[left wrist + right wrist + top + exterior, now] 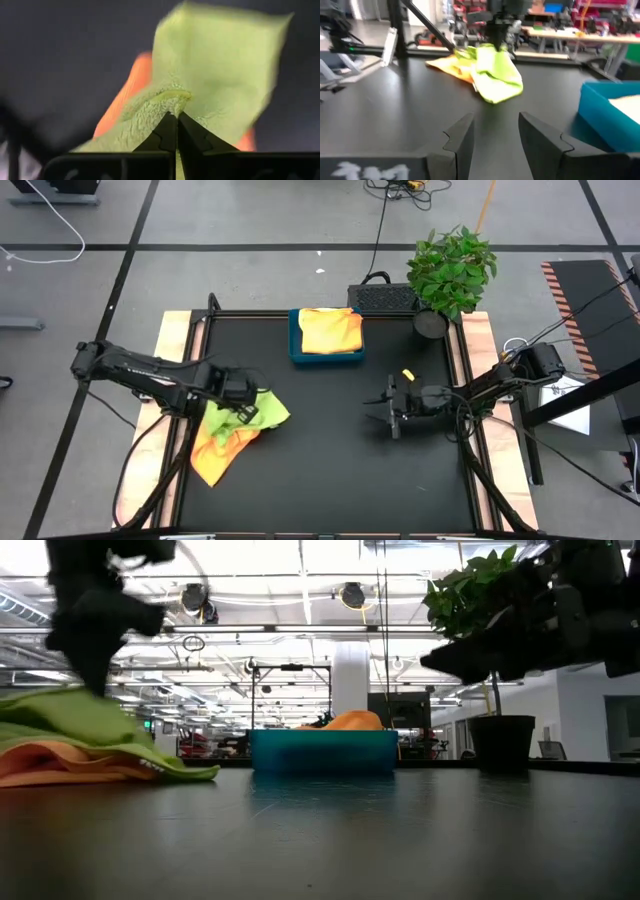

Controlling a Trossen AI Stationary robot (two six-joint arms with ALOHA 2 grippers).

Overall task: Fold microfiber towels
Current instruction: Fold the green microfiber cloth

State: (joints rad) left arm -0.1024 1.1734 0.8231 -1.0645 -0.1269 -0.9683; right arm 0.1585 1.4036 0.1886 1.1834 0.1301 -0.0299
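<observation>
Lime green towel (252,412) lies bunched over orange towel (215,455) at bench (330,470) 8 o'clock. Left end effector (243,408) clenched on lime green towel's top edge. Blue tray (325,357) at 12 o'clock holds yellow-orange towel (330,330). Right end effector (388,408) released, empty, hovers at 3 o'clock. Potted plant (450,272) at 1 o'clock.

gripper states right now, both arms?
Left gripper: shut, pinching the lime green towel that lies over the orange towel.
Right gripper: open, empty, above the table.
</observation>
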